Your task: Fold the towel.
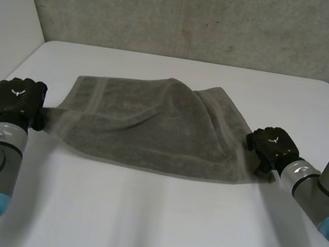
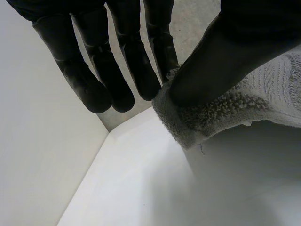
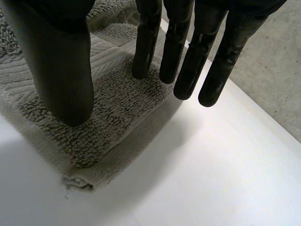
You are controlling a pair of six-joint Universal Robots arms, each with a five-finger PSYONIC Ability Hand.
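A grey towel (image 1: 157,128) lies across the middle of the white table (image 1: 155,222), loosely doubled, with a raised fold running through its middle. My left hand (image 1: 18,100) is at the towel's left near corner. In the left wrist view the thumb of my left hand (image 2: 225,52) pinches that corner of the towel (image 2: 263,94) against a finger, lifting it off the table. My right hand (image 1: 270,146) is at the towel's right edge. In the right wrist view my right hand (image 3: 61,70) hovers with straight fingers (image 3: 188,61) over the flat right near corner of the towel (image 3: 108,113).
A grey concrete wall (image 1: 200,16) stands behind the table's far edge. A white panel (image 1: 7,11) borders the table on the left. Bare tabletop stretches in front of the towel and beyond it.
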